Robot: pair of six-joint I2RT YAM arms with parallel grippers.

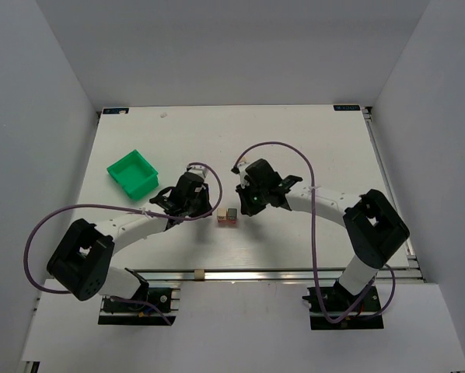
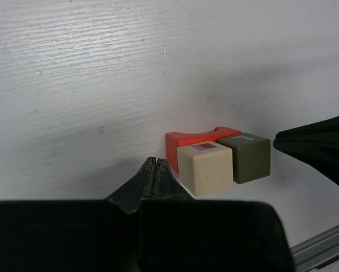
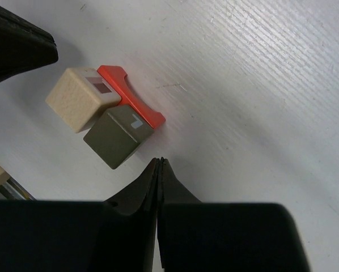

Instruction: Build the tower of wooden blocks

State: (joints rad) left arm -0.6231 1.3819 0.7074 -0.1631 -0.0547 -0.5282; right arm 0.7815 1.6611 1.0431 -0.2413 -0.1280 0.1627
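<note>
A red-orange block point(image 2: 186, 141) lies on the white table. A pale beige cube point(image 2: 206, 169) and a grey-brown cube point(image 2: 248, 157) stand side by side on top of it. In the top view the group point(image 1: 227, 215) sits between both arms. My left gripper point(image 2: 156, 161) is shut and empty, its tip just left of the beige cube. My right gripper point(image 3: 160, 161) is shut and empty, its tip just off the grey-brown cube point(image 3: 117, 135), with the beige cube point(image 3: 79, 99) beyond and the red-orange block point(image 3: 136, 102) beneath.
A green plastic bin point(image 1: 133, 172) stands at the left, behind the left arm. A metal rail point(image 1: 279, 274) runs along the table's near edge, with a small beige piece point(image 1: 199, 274) on it. Purple cables loop from both arms.
</note>
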